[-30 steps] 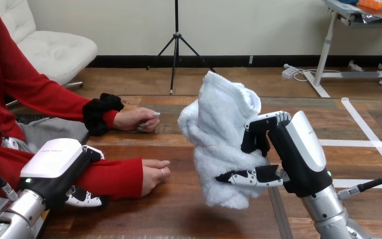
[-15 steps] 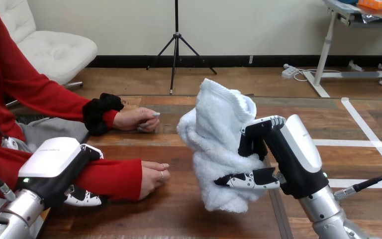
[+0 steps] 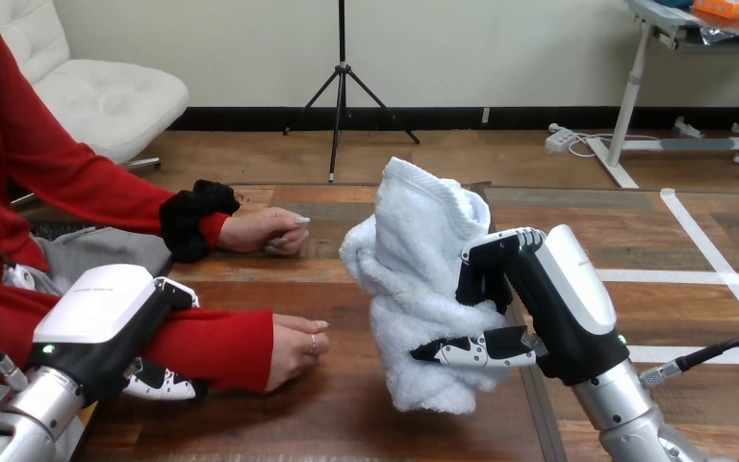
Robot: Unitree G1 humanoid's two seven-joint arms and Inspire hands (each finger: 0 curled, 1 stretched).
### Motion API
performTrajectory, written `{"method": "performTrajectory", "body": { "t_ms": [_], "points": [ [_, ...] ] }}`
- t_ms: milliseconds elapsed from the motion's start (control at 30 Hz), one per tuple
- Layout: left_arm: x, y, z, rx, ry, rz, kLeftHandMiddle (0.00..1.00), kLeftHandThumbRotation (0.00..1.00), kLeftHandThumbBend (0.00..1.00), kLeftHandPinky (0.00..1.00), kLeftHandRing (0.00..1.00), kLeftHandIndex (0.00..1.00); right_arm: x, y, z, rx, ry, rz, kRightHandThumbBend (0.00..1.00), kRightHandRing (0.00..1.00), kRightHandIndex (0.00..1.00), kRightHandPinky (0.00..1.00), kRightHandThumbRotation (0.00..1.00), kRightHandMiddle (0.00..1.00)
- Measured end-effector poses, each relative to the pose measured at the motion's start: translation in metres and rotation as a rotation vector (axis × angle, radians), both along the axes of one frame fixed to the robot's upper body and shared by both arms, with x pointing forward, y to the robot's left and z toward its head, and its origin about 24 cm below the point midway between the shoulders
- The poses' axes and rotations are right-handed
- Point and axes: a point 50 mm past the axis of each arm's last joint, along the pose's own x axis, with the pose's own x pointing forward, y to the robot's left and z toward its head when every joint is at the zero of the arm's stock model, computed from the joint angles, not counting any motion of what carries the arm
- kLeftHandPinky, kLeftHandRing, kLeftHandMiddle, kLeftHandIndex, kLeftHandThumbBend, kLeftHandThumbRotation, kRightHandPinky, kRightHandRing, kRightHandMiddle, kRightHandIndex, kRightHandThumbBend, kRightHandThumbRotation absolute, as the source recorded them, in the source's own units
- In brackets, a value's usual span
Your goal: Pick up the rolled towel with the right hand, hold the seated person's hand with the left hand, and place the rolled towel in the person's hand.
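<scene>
My right hand [image 3: 558,298] is shut on the white rolled towel [image 3: 414,269], fingers over its right side and thumb pressed in lower down. The towel hangs upright above the table's middle, partly unrolled. At the lower left, my left hand [image 3: 101,313] lies over the person's red-sleeved forearm [image 3: 212,345], with a finger on top and another curled beneath it. The person's hand [image 3: 296,345] on that arm rests on the table, loosely curled and palm down. It is a short way left of the towel, not touching it.
The person's other hand [image 3: 265,231] rests on the table farther back, left of the towel's top. White tape lines [image 3: 702,241] cross the wooden table [image 3: 346,423] at the right. The table's far edge runs just behind the towel.
My right hand has carried the towel slightly left and down, closer to the person's near hand. My left hand and the person's arms have stayed put.
</scene>
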Motion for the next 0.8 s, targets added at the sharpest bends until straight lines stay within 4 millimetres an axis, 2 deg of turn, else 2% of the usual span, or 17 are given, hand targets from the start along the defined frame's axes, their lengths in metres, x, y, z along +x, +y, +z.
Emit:
{"method": "performTrajectory", "body": {
  "t_ms": [800],
  "points": [
    [-0.003,-0.002,0.004,-0.013,-0.02,0.001,0.34,0.0,0.8,0.28,0.29,0.37,0.001,0.012,-0.007,-0.003,0.028,0.022,0.75,0.1,0.13,0.07,0.0,0.15]
  ]
}}
